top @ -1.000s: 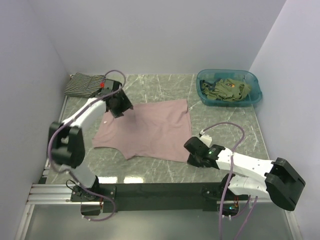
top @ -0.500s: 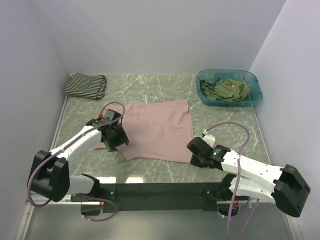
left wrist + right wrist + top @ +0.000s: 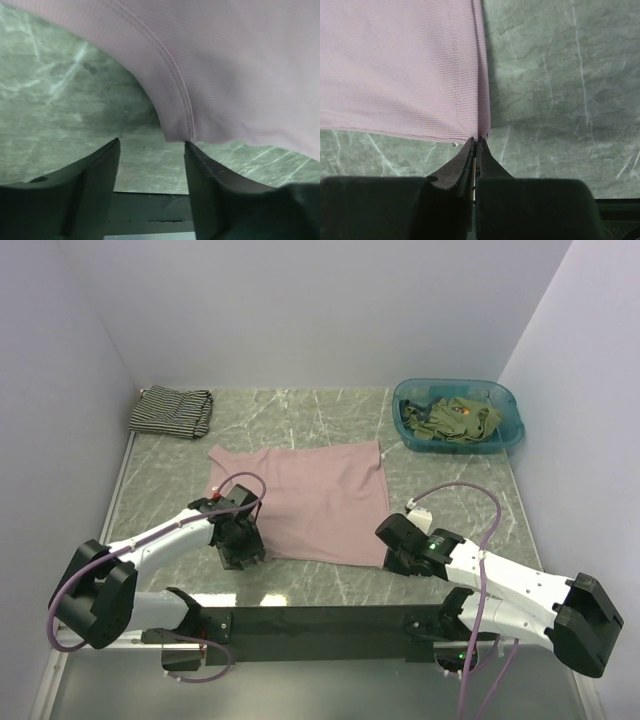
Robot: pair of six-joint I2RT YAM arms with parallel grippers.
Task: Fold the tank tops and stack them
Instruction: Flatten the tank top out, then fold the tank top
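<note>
The dusty pink tank top point(image 3: 310, 502) lies spread flat in the middle of the table. My right gripper point(image 3: 388, 560) is shut on its near right corner; the right wrist view shows the fingertips point(image 3: 478, 141) pinched together right at the hem corner of the pink tank top point(image 3: 395, 65). My left gripper point(image 3: 243, 552) stands open at the near left corner, touching nothing. In the left wrist view the pink tank top point(image 3: 235, 70) ends just past the tip of the right finger point(image 3: 200, 170). A striped tank top point(image 3: 172, 412) lies folded at the far left.
A teal plastic basin point(image 3: 511, 430) at the far right holds bunched olive green tank tops point(image 3: 455, 420). White walls close in the table on the left, back and right. The black base rail point(image 3: 320, 620) runs along the near edge.
My left gripper swept from the pink top's far left side down to its near left corner, and the cloth's left part shifted. My right gripper closed on the near right corner.
</note>
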